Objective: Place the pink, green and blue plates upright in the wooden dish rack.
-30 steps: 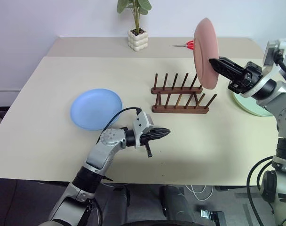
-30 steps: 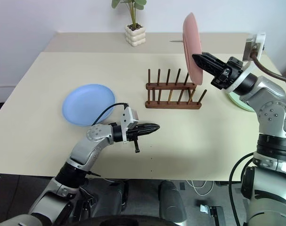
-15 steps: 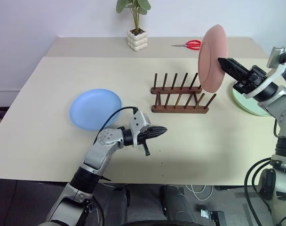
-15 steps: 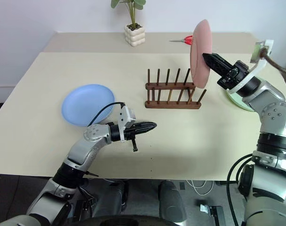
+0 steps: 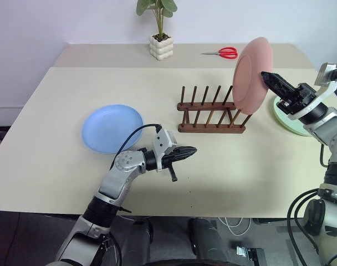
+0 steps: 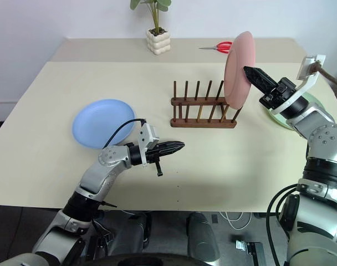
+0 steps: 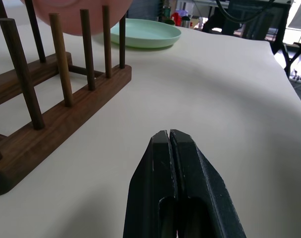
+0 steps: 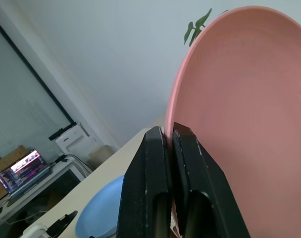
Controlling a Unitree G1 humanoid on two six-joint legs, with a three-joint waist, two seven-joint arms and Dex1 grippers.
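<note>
Since the earlier frames the pink plate (image 5: 251,75) has come down and toward the right edge of the table (image 5: 63,166), and has rolled so that more of its face shows; red scissors (image 5: 223,53) once hidden behind it are uncovered; left arm unchanged.

Near edge: left gripper (image 5: 193,150) hangs just above the table surface, fingers pressed together, nothing in them, pointing toward the right edge; in the left wrist view the shut fingertips (image 7: 169,144) face bare table, with the wooden dish rack (image 5: 213,113) off to the left.

Middle, left side: blue plate (image 5: 112,128) lies flat on the table, just beyond the left arm.

Middle, right of centre: rack stands with no plate in it, pegs upright.

Right end of rack: pink plate held on edge in the air, lower rim just above the end pegs, whether touching them cannot be told; right gripper (image 5: 264,76) is clamped on its rim, one finger (image 8: 148,163) on each face in the right wrist view.

Right edge: green plate (image 5: 287,119) lies flat, partly behind the right arm.

Far edge: scissors and a potted plant (image 5: 161,30) in a white pot.
</note>
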